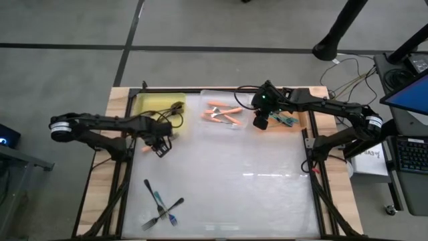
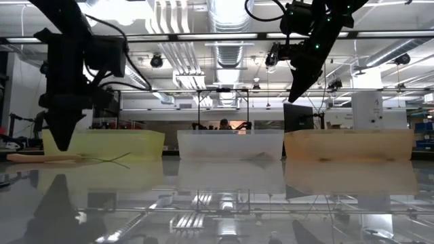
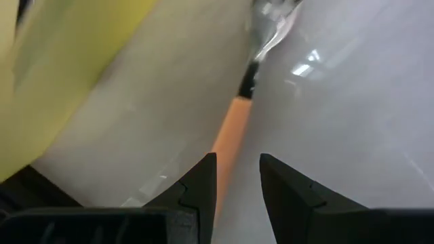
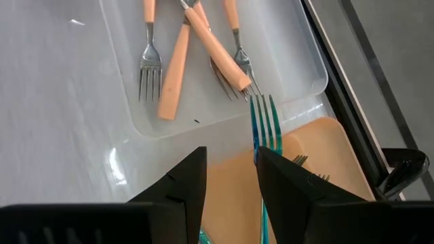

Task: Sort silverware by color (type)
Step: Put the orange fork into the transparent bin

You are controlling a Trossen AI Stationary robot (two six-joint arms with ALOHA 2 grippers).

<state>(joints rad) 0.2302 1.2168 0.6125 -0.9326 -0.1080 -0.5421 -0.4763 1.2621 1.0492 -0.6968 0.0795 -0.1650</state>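
Observation:
My right gripper hangs above the seam between the clear tray and the orange tray, open and empty above a teal fork. Several orange-handled forks lie in the clear tray, and teal forks lie in the orange tray. My left gripper is open, pointing down just above an orange-handled fork. That fork lies flat on the table beside the yellow tray. Its handle runs under the fingers. My right gripper is open and holds nothing; the teal fork lies below it. The fork runs up out of the orange tray and its tines stick out over the clear tray's rim.
A few loose black and teal forks lie crossed at the table's near left. The three trays stand in a row along the far edge. The table's middle and near right are bare.

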